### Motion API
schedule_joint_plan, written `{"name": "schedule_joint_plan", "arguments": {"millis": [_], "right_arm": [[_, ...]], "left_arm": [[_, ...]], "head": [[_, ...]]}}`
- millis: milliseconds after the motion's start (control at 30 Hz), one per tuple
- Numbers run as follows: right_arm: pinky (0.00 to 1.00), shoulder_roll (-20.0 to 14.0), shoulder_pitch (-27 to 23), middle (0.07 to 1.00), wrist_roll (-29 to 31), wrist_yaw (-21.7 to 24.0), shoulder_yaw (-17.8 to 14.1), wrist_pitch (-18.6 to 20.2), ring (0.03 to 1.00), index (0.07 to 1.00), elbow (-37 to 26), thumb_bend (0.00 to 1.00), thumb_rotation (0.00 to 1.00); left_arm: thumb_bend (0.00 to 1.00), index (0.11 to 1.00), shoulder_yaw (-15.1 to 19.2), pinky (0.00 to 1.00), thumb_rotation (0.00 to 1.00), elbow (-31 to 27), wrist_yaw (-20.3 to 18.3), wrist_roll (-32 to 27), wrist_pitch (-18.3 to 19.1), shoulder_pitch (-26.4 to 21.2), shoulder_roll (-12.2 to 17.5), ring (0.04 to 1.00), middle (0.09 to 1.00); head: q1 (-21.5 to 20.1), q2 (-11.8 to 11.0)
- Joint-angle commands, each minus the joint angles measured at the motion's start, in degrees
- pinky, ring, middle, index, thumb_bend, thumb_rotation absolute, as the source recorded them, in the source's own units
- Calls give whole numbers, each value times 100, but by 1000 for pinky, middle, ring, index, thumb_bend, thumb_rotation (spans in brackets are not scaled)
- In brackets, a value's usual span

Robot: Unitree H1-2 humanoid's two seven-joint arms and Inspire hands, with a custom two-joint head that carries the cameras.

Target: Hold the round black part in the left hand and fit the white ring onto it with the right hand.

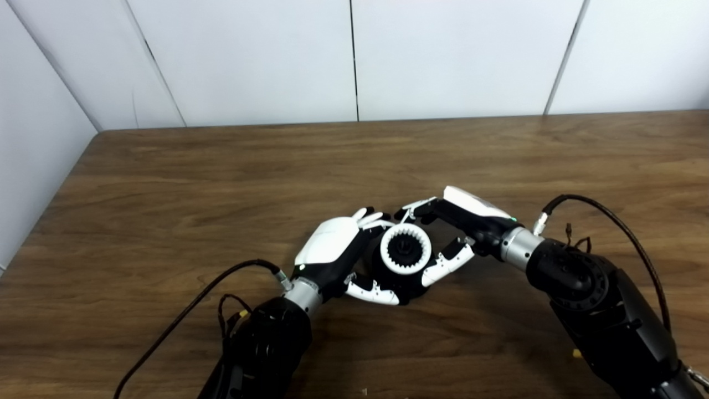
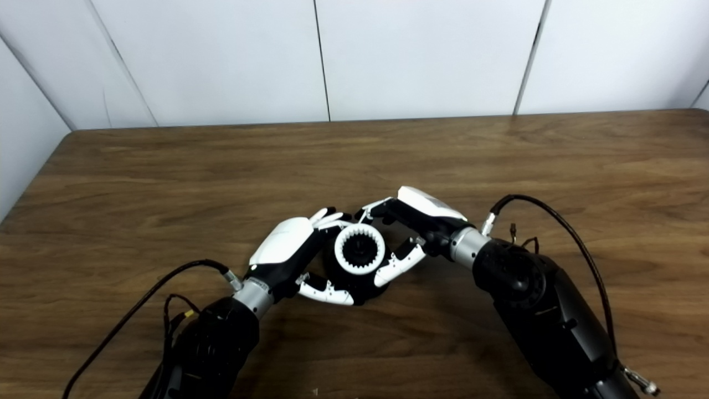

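The round black part (image 1: 409,286) rests low over the wooden table (image 1: 221,166) at front centre. My left hand (image 1: 332,244) is shut on it, fingers on its far left side and thumb under its near edge. The white ring (image 1: 385,249), toothed on the inside, lies on top of the black part, whose hub shows through its middle. My right hand (image 1: 460,221) comes in from the right and is shut on the ring, fingers touching its far rim and thumb on its near right rim. The same scene shows in the right eye view, with the ring (image 2: 339,249) between both hands.
Black cables loop from both wrists, one at the left (image 1: 183,316) and one arching over the right forearm (image 1: 620,221). White wall panels stand behind the table's far edge. The table's left edge runs diagonally at the left.
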Motion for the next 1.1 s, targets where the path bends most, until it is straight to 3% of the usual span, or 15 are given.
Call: {"name": "schedule_joint_plan", "arguments": {"millis": [0, 533, 1067], "right_arm": [[806, -48, -143, 835, 73, -16, -56, -55, 908, 588, -98, 912, 258], [792, -52, -137, 867, 54, -65, -92, 4, 898, 782, -211, 1000, 296], [789, -62, -117, 866, 101, -78, -107, -79, 900, 777, -184, 1000, 322]], "left_arm": [[892, 788, -8, 849, 328, -45, 45, 10, -23, -141, -22, 997, 934], [960, 935, 112, 838, 389, -133, 49, -28, 148, -173, -92, 991, 950], [977, 956, 127, 837, 388, -171, 12, -63, 206, -162, -115, 1000, 961]], "head": [[7, 2], [12, 12], [6, 27]]}}
